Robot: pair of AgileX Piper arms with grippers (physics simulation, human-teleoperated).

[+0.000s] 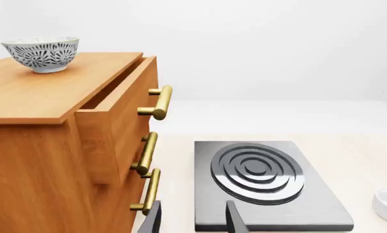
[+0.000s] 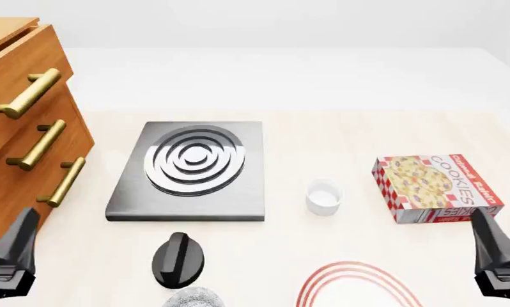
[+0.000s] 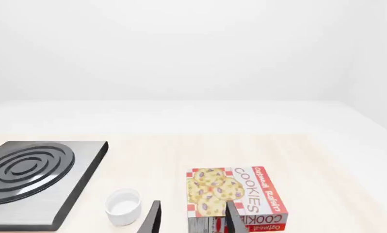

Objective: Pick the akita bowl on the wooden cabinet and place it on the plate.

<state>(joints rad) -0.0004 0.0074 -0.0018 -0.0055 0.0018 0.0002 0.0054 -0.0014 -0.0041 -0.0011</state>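
Since the bowl (image 1: 41, 53) on the cabinet (image 1: 51, 92) looks rigid, glazed and slippery, pinch its rim — the left gripper (image 1: 192, 218) and the right gripper (image 3: 192, 218) both hold nothing, fingers spread.

The front camera looks down the tabletop (image 2: 340, 128) from above; both low wrist cameras face forward, sharing the stove plate (image 1: 271, 194).

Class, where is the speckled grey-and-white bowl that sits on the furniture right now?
In the left wrist view, the speckled grey-and-white akita bowl stands upright on top of the orange-brown wooden cabinet, back from its open top drawer.
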